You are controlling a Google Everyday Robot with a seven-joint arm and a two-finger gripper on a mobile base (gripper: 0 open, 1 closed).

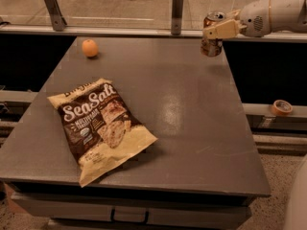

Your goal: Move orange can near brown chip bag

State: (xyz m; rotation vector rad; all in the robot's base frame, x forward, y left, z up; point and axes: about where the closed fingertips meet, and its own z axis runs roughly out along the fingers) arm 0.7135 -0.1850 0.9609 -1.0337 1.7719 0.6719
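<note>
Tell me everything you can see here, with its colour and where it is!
table: one, grey, centre.
brown chip bag: one, brown and cream, flat on the table's front left.
orange fruit: one, orange, table's far left corner.
orange can: one, orange-brown, far right corner, in the gripper.
tape roll: one, tan, ledge right of the table.
gripper: one, cream, upper right, shut on the orange can.
</note>
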